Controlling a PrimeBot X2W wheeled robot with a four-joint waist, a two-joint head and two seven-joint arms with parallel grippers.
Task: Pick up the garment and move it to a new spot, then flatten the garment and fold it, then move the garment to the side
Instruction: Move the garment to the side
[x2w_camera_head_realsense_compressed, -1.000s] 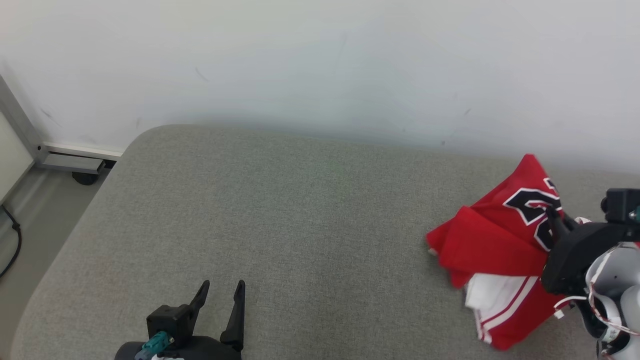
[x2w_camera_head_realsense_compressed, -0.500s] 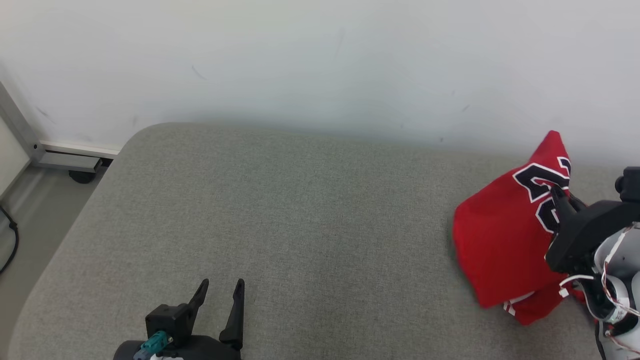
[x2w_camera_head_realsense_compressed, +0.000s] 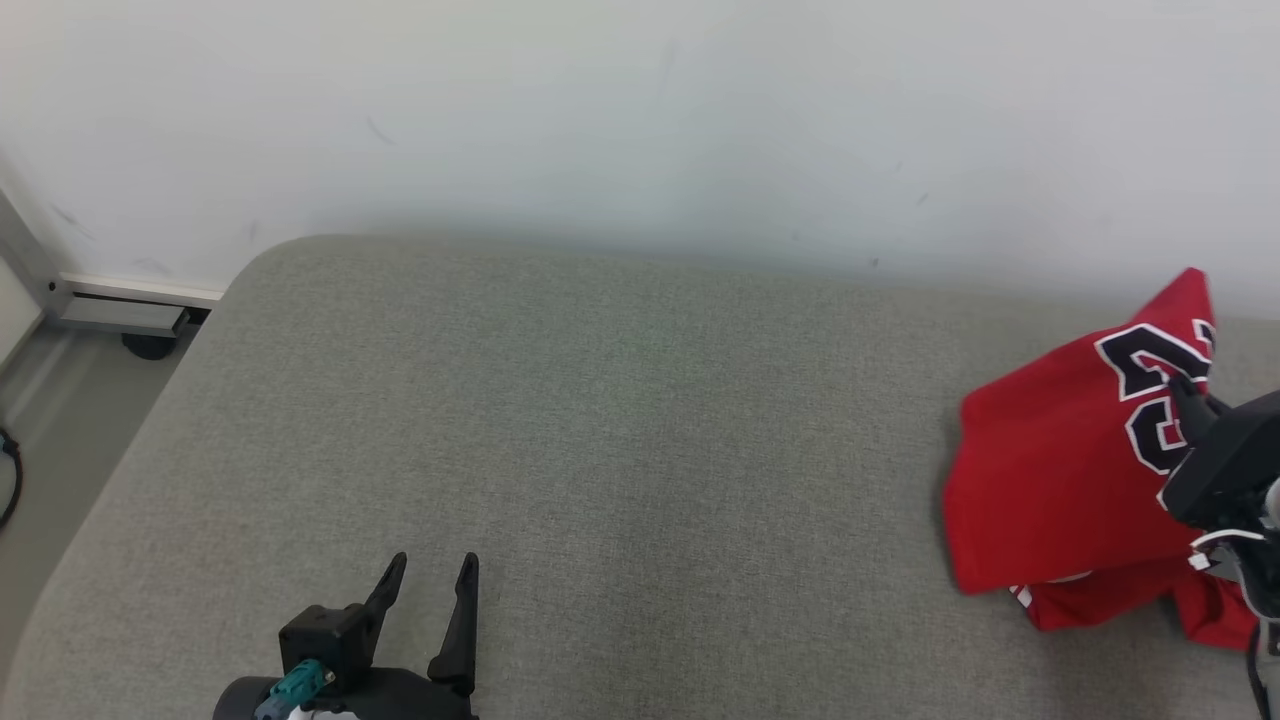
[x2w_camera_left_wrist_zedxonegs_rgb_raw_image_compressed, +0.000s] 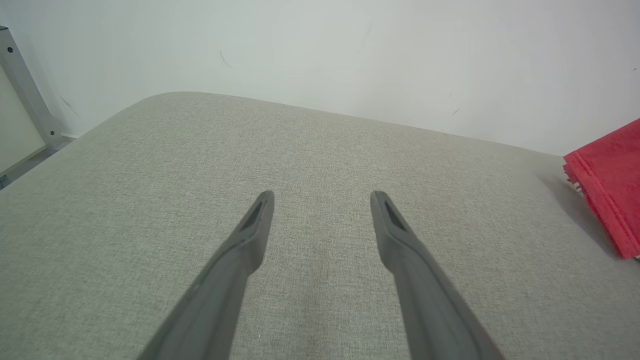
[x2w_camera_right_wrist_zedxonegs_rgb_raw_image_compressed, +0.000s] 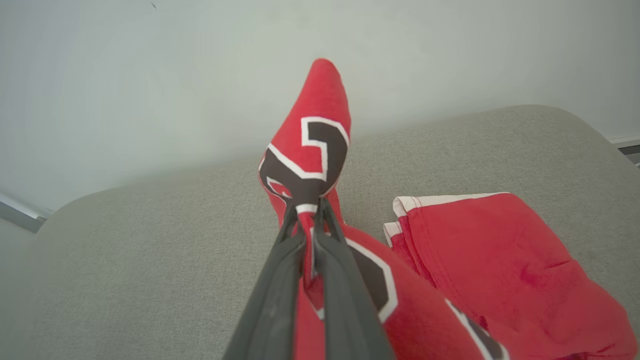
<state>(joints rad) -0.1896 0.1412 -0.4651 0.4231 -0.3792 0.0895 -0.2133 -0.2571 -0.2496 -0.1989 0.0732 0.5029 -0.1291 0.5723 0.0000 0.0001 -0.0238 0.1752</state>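
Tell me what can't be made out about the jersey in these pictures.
- The number: not readable in full; folds and the right gripper cover part of it, head and right wrist views.
- The jersey: cut off by the right edge, left wrist view; by the bottom edge, right wrist view.
- Its lower layers: hidden under the top fold, head view.

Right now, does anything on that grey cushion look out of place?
The red jersey at the right end of the cushion is crumpled: the right gripper pinches it by the black number, lifting a peak while the rest slumps in folds. Nothing looks torn.
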